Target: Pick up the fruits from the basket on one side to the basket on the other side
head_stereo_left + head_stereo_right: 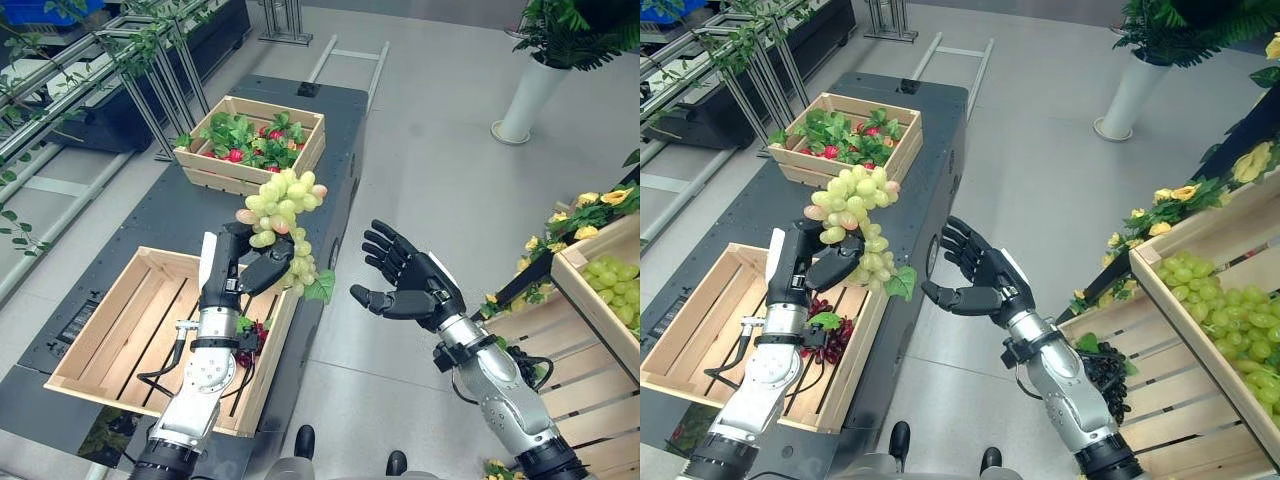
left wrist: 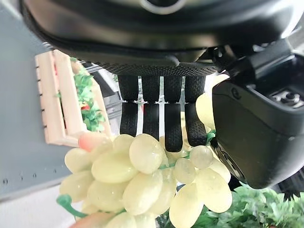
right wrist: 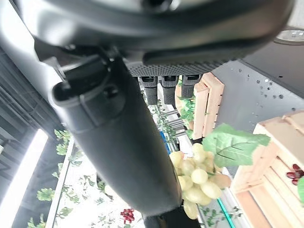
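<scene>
Dark fingers of the left hand (image 1: 245, 268) curl around the green grape bunch (image 1: 284, 215), above the near crate's (image 1: 150, 268) edge. Right hand (image 1: 408, 285) waits spread. The bunch looks soft and fragile; hold its stem.

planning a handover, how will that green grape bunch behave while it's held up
Probably floppy: the green grape bunch's lower part hangs loosely past the left robot hand. Individual grapes look round and smooth, so likely slippery, and some may detach. The open right robot hand should probably support it from underneath.
</scene>
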